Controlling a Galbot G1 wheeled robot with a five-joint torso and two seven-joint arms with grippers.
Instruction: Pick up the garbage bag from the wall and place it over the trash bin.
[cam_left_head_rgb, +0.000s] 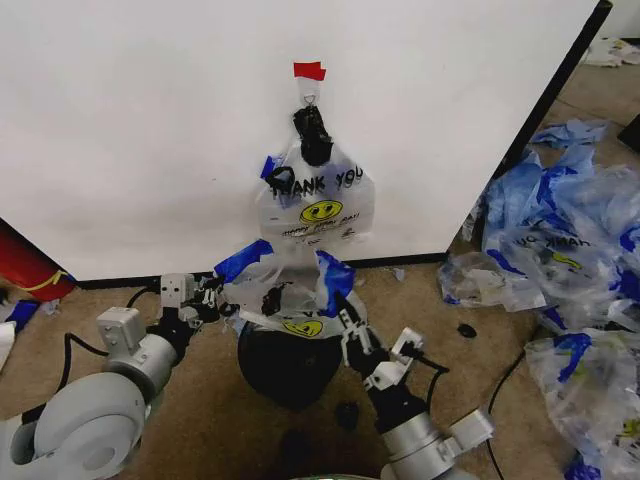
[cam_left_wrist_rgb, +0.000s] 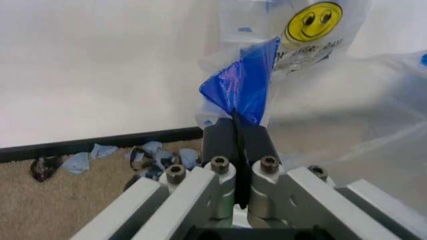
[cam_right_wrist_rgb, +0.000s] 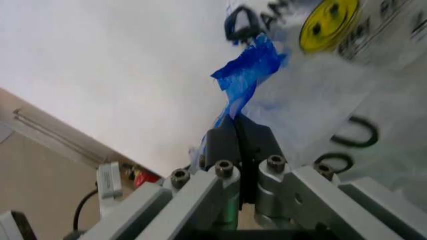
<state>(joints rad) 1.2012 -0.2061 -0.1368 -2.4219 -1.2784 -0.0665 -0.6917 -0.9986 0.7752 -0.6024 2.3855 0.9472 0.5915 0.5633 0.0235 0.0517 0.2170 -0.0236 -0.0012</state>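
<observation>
While stretching bag (cam_left_head_rgb: 285, 300) over bin (cam_left_head_rgb: 288, 362): risking torn film or a slipped handle.

Holding bag just above bin rim, spread between both grippers, below the bundle (cam_left_head_rgb: 318, 198) hanging on the wall (cam_left_head_rgb: 150, 130). Pulling unevenly, or sideways, possibly ripping thin plastic or snagging it on the mesh; easing either pinch, dropping one side beside the bin. Left gripper (cam_left_wrist_rgb: 235, 131) clamping flat on a blue handle (cam_left_wrist_rgb: 241, 87), no gap between pads. Right gripper (cam_right_wrist_rgb: 238, 137) likewise pinching the other blue handle (cam_right_wrist_rgb: 247, 75), fully closed on the film.
</observation>
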